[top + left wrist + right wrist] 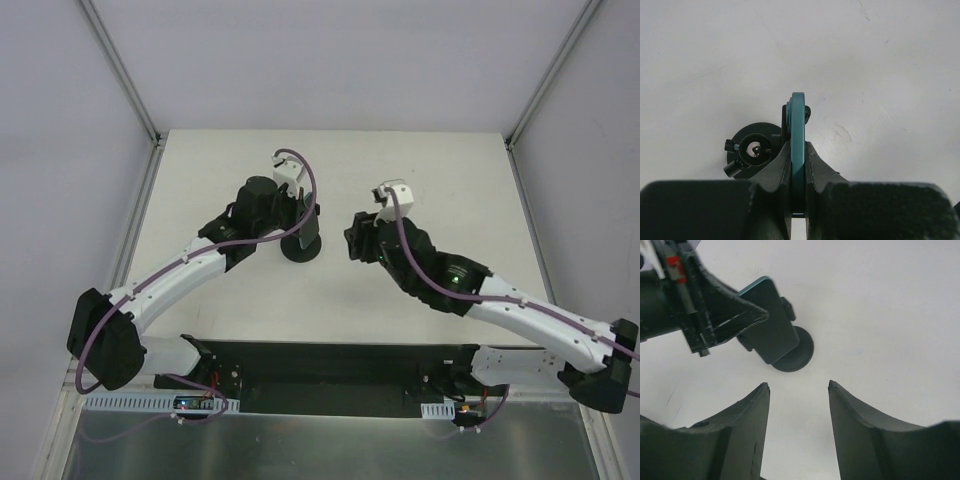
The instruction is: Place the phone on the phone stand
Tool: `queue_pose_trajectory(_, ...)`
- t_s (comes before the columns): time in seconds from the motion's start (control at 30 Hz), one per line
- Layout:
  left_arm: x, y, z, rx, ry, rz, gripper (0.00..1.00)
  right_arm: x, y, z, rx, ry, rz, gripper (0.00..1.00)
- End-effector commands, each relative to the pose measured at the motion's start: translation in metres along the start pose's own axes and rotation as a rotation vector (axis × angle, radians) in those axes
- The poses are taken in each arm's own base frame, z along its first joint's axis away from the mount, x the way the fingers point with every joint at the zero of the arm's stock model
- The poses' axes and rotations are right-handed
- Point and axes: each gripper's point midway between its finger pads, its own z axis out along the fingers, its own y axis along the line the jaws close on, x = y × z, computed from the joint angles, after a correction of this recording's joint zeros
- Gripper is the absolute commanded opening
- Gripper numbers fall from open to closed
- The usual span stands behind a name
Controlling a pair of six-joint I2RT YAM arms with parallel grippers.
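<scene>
My left gripper point(798, 144) is shut on the phone point(798, 122), a thin dark slab with a teal rim, held edge-on and upright. The phone stand point(751, 150) is just left of it in the left wrist view, its round black base and head seen from above. In the top view the left gripper point(300, 215) holds the phone point(309, 233) over the stand's base point(300, 252). The right wrist view shows the phone point(771, 325) in front of the stand's base point(799, 354); I cannot tell whether it rests on the head. My right gripper point(799, 385) is open and empty, to the stand's right point(358, 242).
The white table point(420, 170) is walled by pale panels with metal corner posts. A black base plate point(330, 375) with both arm mounts runs along the near edge. The left arm's fingers point(715, 315) fill the upper left of the right wrist view.
</scene>
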Motion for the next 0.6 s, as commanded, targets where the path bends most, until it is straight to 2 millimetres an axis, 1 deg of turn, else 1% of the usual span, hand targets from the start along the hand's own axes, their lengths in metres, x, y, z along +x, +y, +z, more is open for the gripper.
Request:
queue_pose_trajectory(0.0, 0.029, 0.027, -0.009, -0.121, 0.082, 0.003, 0.00, 0.003, -0.042, -0.016, 0.030, -0.015, 0.007, 0.53)
queue_pose_trajectory(0.03, 0.028, 0.033, -0.011, -0.149, 0.078, 0.018, 0.00, 0.004, -0.046, -0.018, 0.026, -0.018, 0.011, 0.54)
queue_pose_trajectory(0.07, 0.026, 0.035, -0.013, -0.161, 0.072, 0.027, 0.00, 0.013, -0.060, -0.015, 0.050, -0.007, 0.011, 0.55)
queue_pose_trajectory(0.1, 0.024, 0.044, -0.015, -0.189, 0.068, 0.029, 0.00, 0.010, -0.063, -0.020, 0.028, -0.022, 0.026, 0.55)
queue_pose_trajectory(0.13, 0.020, 0.051, -0.017, -0.207, 0.060, 0.033, 0.00, 0.013, -0.067, -0.021, 0.030, -0.018, 0.030, 0.56)
queue_pose_trajectory(0.17, 0.016, 0.056, -0.022, -0.217, 0.047, 0.025, 0.00, 0.016, -0.078, -0.021, 0.046, -0.018, 0.040, 0.56)
queue_pose_trajectory(0.2, 0.012, 0.069, -0.025, -0.235, 0.039, 0.020, 0.00, 0.021, -0.078, -0.020, 0.029, -0.001, 0.038, 0.56)
queue_pose_trajectory(0.23, 0.008, 0.073, -0.028, -0.231, 0.027, 0.022, 0.00, 0.024, -0.081, -0.021, 0.026, 0.003, 0.038, 0.56)
queue_pose_trajectory(0.27, 0.001, 0.072, -0.034, -0.207, 0.009, 0.034, 0.00, 0.027, -0.085, -0.020, 0.031, 0.011, 0.041, 0.56)
queue_pose_trajectory(0.3, -0.003, 0.072, -0.038, -0.195, -0.003, 0.060, 0.00, 0.035, -0.083, -0.018, 0.011, 0.033, 0.040, 0.56)
queue_pose_trajectory(0.33, -0.008, 0.074, -0.041, -0.183, -0.009, 0.138, 0.00, 0.039, -0.083, -0.017, 0.000, 0.047, 0.039, 0.56)
queue_pose_trajectory(0.37, -0.010, 0.069, -0.045, -0.146, -0.012, 0.178, 0.00, 0.043, -0.083, -0.015, -0.007, 0.060, 0.041, 0.56)
queue_pose_trajectory(0.4, -0.006, 0.061, -0.046, -0.082, 0.009, 0.203, 0.00, 0.047, -0.069, -0.013, -0.087, 0.078, 0.040, 0.56)
queue_pose_trajectory(0.43, -0.008, 0.055, -0.049, -0.031, 0.005, 0.232, 0.00, 0.049, -0.060, -0.010, -0.148, 0.087, 0.017, 0.59)
queue_pose_trajectory(0.47, -0.010, 0.033, -0.056, 0.100, -0.015, 0.245, 0.00, 0.053, -0.051, -0.005, -0.206, 0.112, 0.001, 0.62)
queue_pose_trajectory(0.5, -0.011, 0.021, -0.062, 0.169, -0.034, 0.268, 0.00, 0.057, -0.023, -0.008, -0.375, 0.145, -0.010, 0.65)
queue_pose_trajectory(0.53, -0.008, 0.009, -0.068, 0.242, -0.044, 0.296, 0.00, 0.053, -0.010, -0.009, -0.450, 0.156, -0.029, 0.69)
queue_pose_trajectory(0.57, -0.014, -0.008, -0.081, 0.325, -0.086, 0.318, 0.00, 0.064, -0.003, -0.001, -0.507, 0.200, -0.094, 0.72)
